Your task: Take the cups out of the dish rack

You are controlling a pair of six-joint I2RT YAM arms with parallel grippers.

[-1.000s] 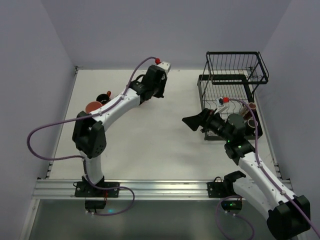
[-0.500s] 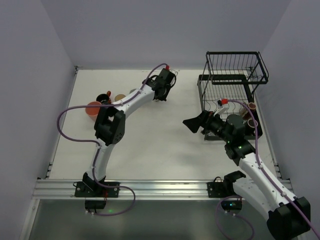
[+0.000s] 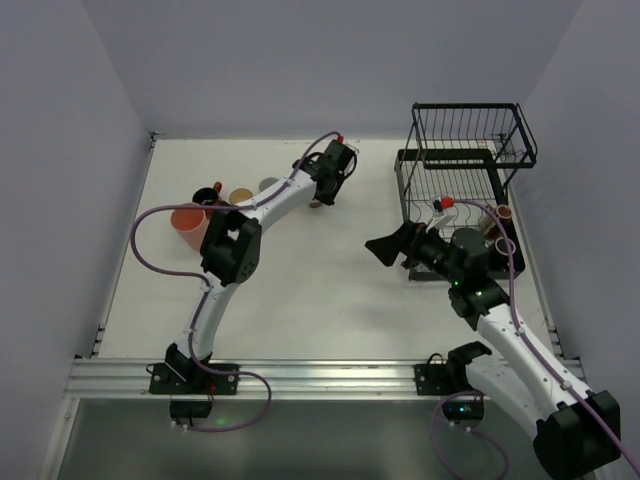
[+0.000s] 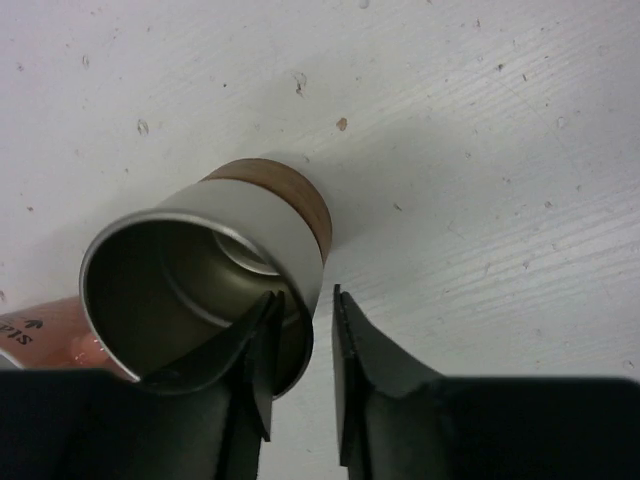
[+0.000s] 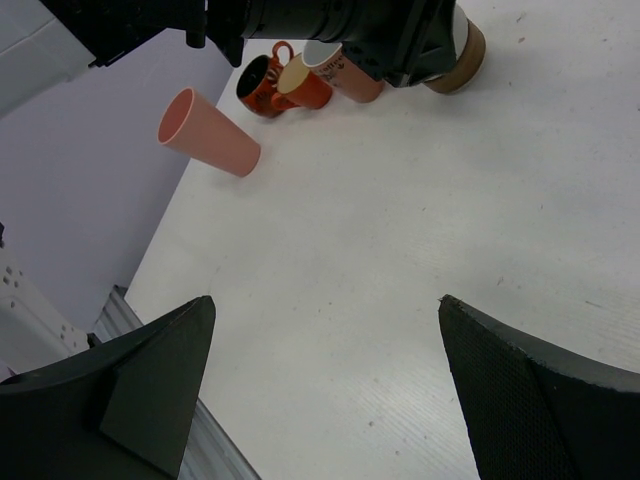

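Straddling the rim of the grey cup [image 4: 250, 230] at upper centre with the left gripper [image 4: 305, 293], jaws slightly apart; hovering the right gripper [image 5: 325, 300], jaws spread wide, over bare table [image 3: 330, 290] left of the dish rack [image 3: 470, 150].

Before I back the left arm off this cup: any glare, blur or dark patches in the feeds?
Left wrist: the cup is sharp with a soft sheen inside; the left gripper is near-black, detail lost. Right wrist: the right gripper looms soft-edged at the bottom corners, the far cups crisp. Top external: even light, faint shadows, nothing washed out.
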